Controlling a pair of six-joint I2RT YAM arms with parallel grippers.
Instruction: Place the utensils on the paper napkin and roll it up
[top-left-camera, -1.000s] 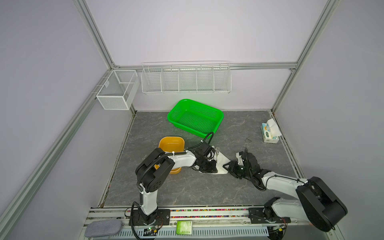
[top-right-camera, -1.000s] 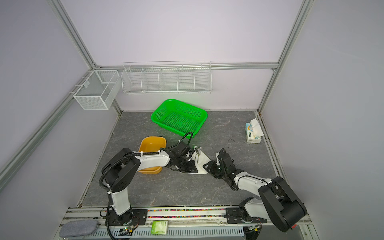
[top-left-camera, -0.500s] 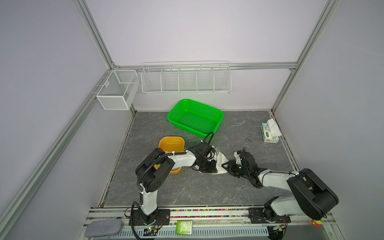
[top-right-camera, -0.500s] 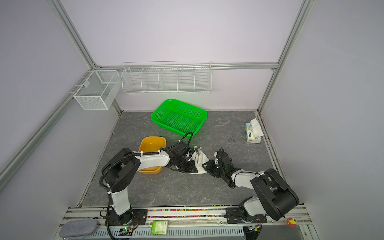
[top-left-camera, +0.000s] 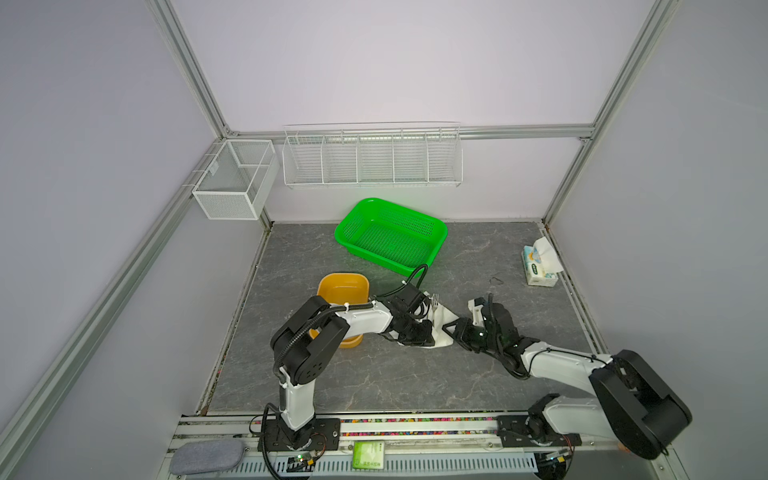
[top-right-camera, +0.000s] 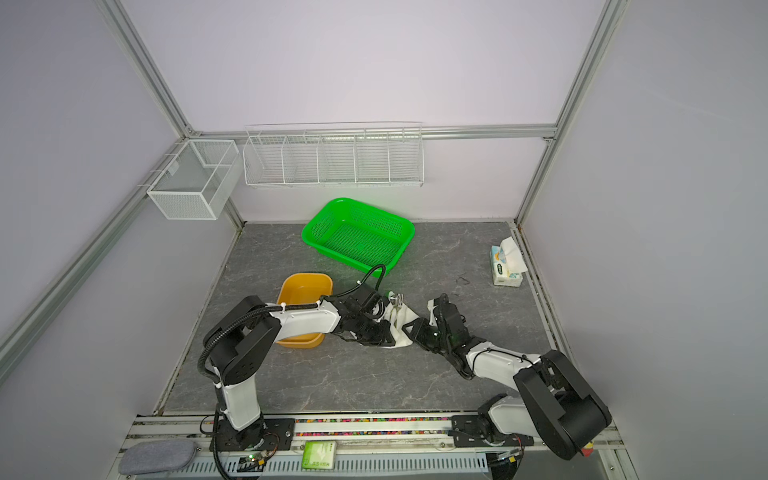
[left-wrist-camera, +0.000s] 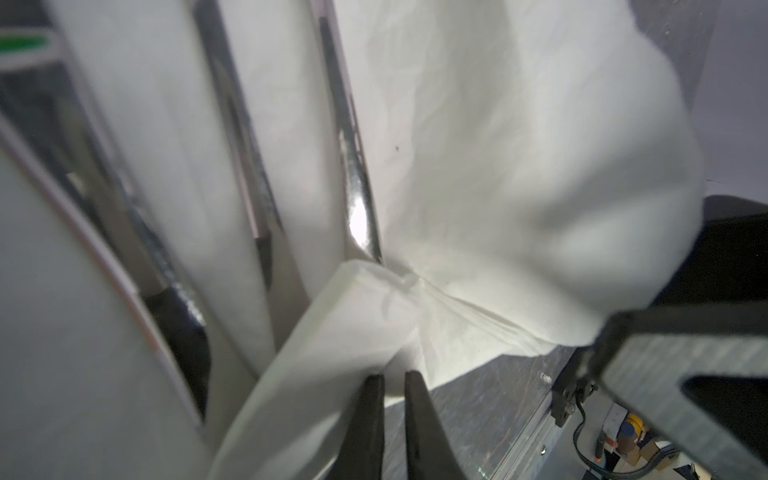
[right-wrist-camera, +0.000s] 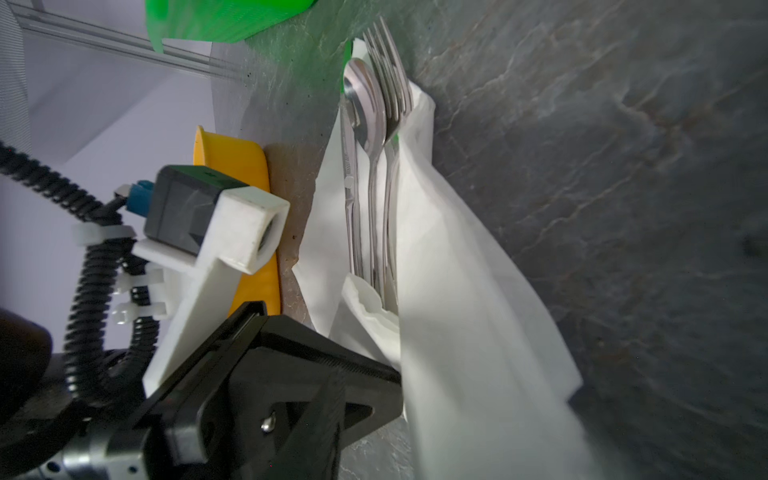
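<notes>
The paper napkin lies mid-floor in both top views. On it the utensils lie side by side: fork, spoon and knife, heads sticking out past its far edge. The napkin's right flap is lifted and curls over their handles. My left gripper is shut on a folded near corner of the napkin. My right gripper is at the napkin's right edge, under the raised flap. One dark finger shows; the flap hides the other.
A yellow tub sits just left of the left arm's wrist. A green basket stands behind. A tissue pack is at the right wall. Wire racks hang on the back wall.
The right gripper is still at the napkin's right edge, and that flap now stands up over the utensils. The left arm has stayed put.
</notes>
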